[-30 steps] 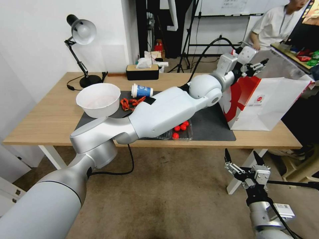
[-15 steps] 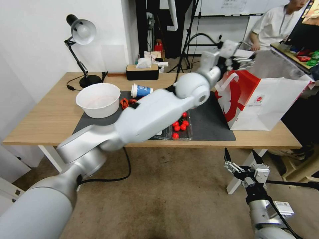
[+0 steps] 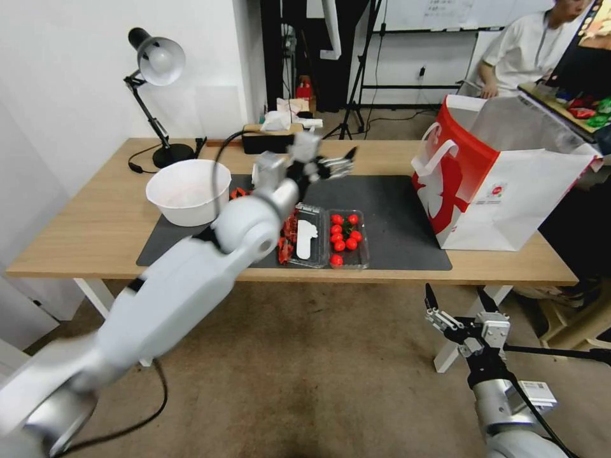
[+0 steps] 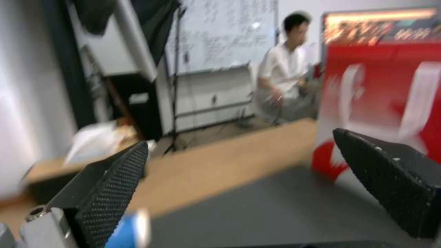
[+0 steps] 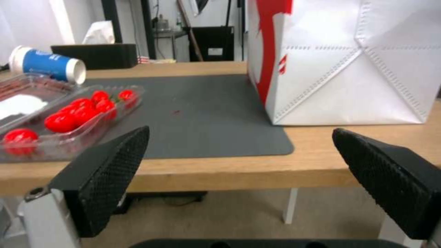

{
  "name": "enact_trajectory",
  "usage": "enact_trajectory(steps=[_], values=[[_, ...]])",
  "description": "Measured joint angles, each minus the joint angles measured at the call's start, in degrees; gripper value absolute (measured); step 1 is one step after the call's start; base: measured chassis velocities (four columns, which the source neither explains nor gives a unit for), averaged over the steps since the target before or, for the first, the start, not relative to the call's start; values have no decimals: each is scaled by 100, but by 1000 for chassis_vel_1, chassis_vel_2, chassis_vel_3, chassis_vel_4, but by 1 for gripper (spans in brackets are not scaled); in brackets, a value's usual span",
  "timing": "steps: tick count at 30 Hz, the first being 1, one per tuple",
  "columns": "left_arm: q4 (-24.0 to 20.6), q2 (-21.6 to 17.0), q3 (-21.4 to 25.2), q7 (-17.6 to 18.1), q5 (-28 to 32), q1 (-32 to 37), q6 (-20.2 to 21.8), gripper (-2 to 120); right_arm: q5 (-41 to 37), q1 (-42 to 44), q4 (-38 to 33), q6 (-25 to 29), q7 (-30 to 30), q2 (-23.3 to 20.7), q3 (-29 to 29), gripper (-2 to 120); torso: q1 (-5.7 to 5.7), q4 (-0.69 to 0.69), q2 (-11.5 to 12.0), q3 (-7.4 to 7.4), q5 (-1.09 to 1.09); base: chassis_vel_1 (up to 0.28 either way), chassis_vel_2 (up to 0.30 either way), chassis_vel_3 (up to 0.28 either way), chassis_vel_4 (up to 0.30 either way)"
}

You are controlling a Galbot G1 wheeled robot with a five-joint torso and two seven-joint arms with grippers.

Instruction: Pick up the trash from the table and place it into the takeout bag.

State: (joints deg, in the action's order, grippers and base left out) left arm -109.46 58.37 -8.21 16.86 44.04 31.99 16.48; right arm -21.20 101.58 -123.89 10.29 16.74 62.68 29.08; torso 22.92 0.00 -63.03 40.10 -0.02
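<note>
The takeout bag (image 3: pixel 509 191) stands upright at the right end of the table (image 3: pixel 95 222), white with a red side panel (image 4: pixel 367 86), its mouth open. My left gripper (image 3: pixel 335 166) hovers open and empty above the dark mat (image 3: pixel 394 210), left of the bag (image 5: pixel 349 69). Its black fingers (image 4: pixel 115 182) frame the mat and the bag's red side. A white blue-labelled paper cup (image 5: pixel 46 65) lies on its side at the mat's back, just below the left gripper (image 4: pixel 241 137). A white round bowl (image 3: pixel 188 189) sits at the mat's left. My right gripper (image 3: pixel 461 305) hangs open in front of the table's front edge.
A clear tray of red tomatoes (image 3: pixel 347 238) lies at the mat's front, with a second clear tray (image 3: pixel 304 242) holding a white piece beside it and red scraps to the left. A black desk lamp (image 3: pixel 156 76) and a tissue box (image 5: pixel 96 55) stand along the back. A person sits beyond the bag.
My left arm has swung from above the bag's mouth back to the left, over the middle of the mat, gripper still open. The right arm has stayed put.
</note>
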Motion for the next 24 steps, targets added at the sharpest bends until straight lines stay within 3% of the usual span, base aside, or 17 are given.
enact_trajectory(steps=[1,3,7,10,11,17,24], values=[[0,0,0,0,0,0,0,100,0,0,0,0,0,0,0,100,0,0,0,0,0,0,0,0,0],[-279,-279,643,-97,-257,856,-115,100,-1,-3,-8,-1,-2,-26,-25,100,0,0,0,0,0,0,0,0,0],[-457,-456,1124,-159,-460,1445,-278,100,-3,-4,-16,-1,-8,-46,-46,100,0,2,0,0,2,0,0,0,0],[-769,-575,1673,138,-612,2397,-439,100,-4,-36,-16,-2,-12,-67,-98,100,-1,-1,0,0,3,0,0,0,0],[-769,-575,1673,138,-612,2397,-439,100,-4,-36,-16,-2,-12,-67,-98,100,-1,-1,0,0,3,0,0,0,0],[-1302,-207,2662,328,-1000,4007,-666,100,3,-118,-21,-19,-14,-62,-195,100,0,-1,0,0,4,0,0,0,0],[-1501,95,3159,535,-1179,5176,-988,100,23,-110,-84,-30,-14,-72,-212,100,-1,-1,0,0,1,0,0,0,0]])
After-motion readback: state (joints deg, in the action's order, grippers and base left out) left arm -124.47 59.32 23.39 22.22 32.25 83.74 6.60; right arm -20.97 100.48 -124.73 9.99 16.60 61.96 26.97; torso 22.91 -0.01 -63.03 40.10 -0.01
